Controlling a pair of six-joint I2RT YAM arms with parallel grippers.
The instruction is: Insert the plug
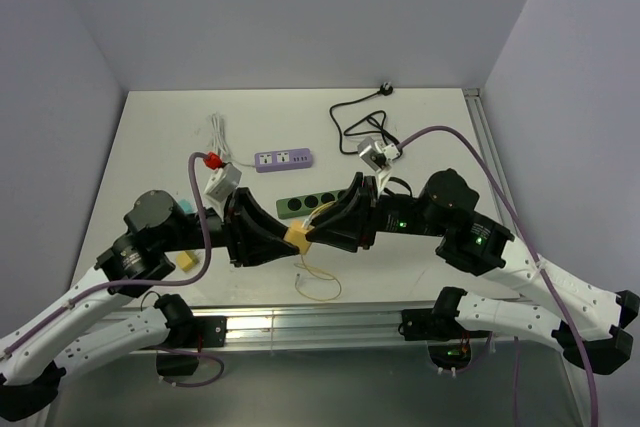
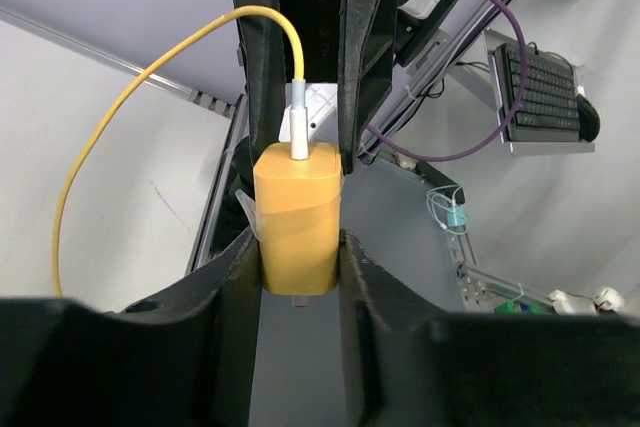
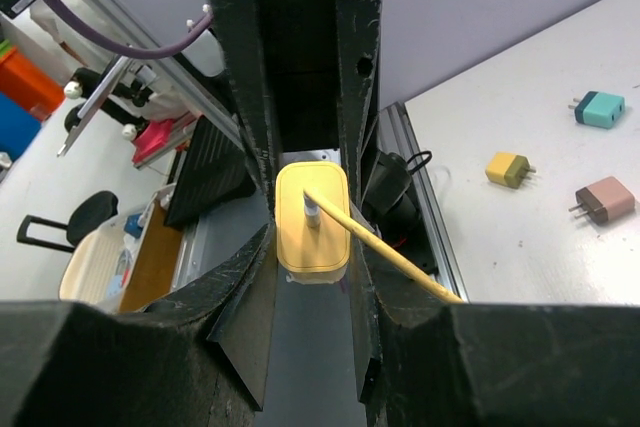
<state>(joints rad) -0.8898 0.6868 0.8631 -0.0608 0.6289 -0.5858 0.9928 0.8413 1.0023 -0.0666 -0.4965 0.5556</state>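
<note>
White table (image 1: 150, 137) lies under both arms, whose tools meet above its near half. The left gripper (image 2: 297, 272) and right gripper (image 3: 312, 262) are each clamped on the yellow plug (image 2: 295, 209), a rounded block with a white connector and a yellow cable (image 2: 140, 77) on top. Just beyond them lies a green power strip (image 1: 300, 204).

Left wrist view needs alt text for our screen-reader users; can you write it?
A yellow adapter sits clamped between the left fingers at the bottom of the frame, while the right fingers reach down from above to its top corners. A white connector plugged into its top feeds a yellow cable that arcs away to the left.
</note>
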